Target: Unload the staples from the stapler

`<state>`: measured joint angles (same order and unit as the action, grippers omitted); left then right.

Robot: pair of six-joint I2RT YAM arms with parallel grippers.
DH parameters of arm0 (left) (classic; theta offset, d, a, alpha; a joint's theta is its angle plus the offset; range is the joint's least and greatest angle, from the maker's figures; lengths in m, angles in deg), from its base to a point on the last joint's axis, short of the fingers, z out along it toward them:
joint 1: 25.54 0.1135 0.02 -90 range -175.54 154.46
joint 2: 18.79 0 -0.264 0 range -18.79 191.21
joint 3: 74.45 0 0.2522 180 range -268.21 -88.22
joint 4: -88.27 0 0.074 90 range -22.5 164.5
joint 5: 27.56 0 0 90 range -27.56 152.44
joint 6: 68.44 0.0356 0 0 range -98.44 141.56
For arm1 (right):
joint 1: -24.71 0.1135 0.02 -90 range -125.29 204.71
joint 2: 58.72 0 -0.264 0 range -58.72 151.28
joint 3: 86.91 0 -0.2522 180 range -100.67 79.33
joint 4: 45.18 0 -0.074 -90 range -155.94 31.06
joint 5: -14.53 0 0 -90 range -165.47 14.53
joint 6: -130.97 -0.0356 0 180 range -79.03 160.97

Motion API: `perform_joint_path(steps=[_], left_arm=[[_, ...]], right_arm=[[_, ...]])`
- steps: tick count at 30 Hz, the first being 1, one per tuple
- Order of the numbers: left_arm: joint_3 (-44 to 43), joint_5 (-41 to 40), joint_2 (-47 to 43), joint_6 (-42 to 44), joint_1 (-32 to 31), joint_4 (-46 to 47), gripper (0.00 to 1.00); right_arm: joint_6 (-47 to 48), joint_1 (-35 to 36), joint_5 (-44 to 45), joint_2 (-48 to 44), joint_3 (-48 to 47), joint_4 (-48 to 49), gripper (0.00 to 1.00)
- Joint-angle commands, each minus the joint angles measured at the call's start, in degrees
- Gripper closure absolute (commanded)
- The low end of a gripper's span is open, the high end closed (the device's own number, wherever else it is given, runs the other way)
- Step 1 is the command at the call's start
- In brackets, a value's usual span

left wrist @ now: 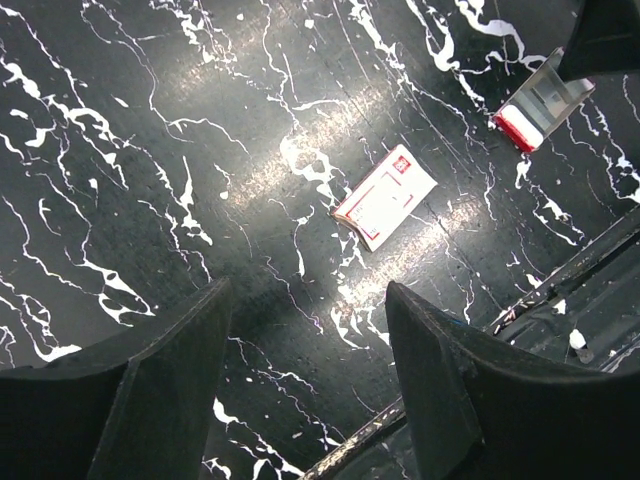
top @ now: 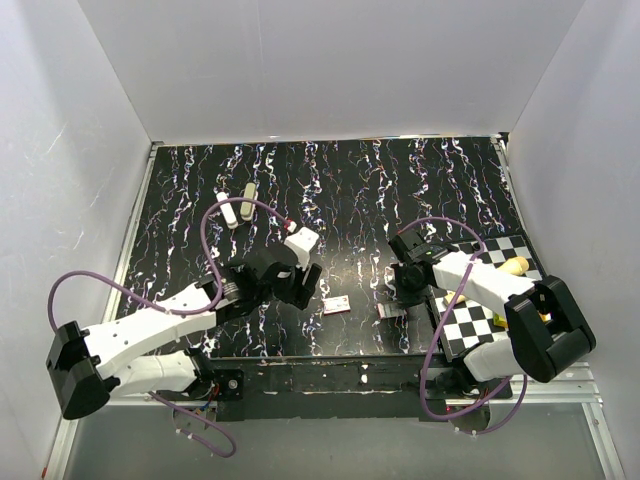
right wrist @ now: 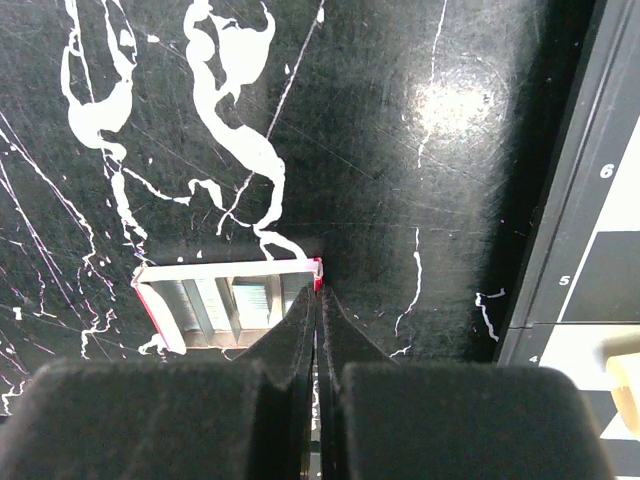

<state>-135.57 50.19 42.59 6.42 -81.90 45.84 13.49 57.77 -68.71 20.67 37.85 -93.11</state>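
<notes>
The staple box is a small red and silver one lying opened on the black marbled table, its silver staple strips facing up. My right gripper (right wrist: 317, 292) is shut, its tips pinching the red right end wall of the staple box. One finger overlaps the staple strips and the other sits outside the wall. My left gripper (left wrist: 308, 290) hovers open over bare table with nothing between its fingers. The staple box shows at the top right of the left wrist view, partly under the right gripper. No loose staples are visible on the table.
A small white and red box (top: 336, 306) lies flat between the two grippers, also in the left wrist view (left wrist: 385, 197). A checkerboard (top: 480, 320) holding a cream piece (top: 515, 266) sits at the right. Two pale oblong items (top: 236, 206) lie at the back left.
</notes>
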Motion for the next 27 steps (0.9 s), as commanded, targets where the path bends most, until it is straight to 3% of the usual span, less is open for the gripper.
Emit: perform_joint_path(steps=[1,6,10,17,20,27], left_arm=[[0.07,-0.32,1.8,-1.91,0.28,1.94,0.39],[0.86,-1.37,4.88,-3.76,0.28,3.44,0.42],[1.47,-0.58,7.6,-5.43,1.07,4.67,0.53],[3.14,1.7,11.12,-7.01,2.48,7.57,0.82],[3.32,3.46,13.31,-7.28,2.74,8.71,1.0],[4.37,6.62,16.83,-7.89,3.01,12.14,1.0]], right_arm=[[1.38,-0.1,-1.05,0.94,-2.29,2.18,0.99],[1.47,-0.1,-2.45,1.2,-3.17,3.23,0.99],[1.38,-0.1,-3.51,2.16,-4.05,4.29,0.99],[0.77,-0.01,-4.74,3.57,-4.84,6.4,0.99],[0.59,-0.01,-5.36,4.1,-5.55,6.84,0.99],[0.24,0.25,-6.41,5.24,-6.78,7.72,0.99]])
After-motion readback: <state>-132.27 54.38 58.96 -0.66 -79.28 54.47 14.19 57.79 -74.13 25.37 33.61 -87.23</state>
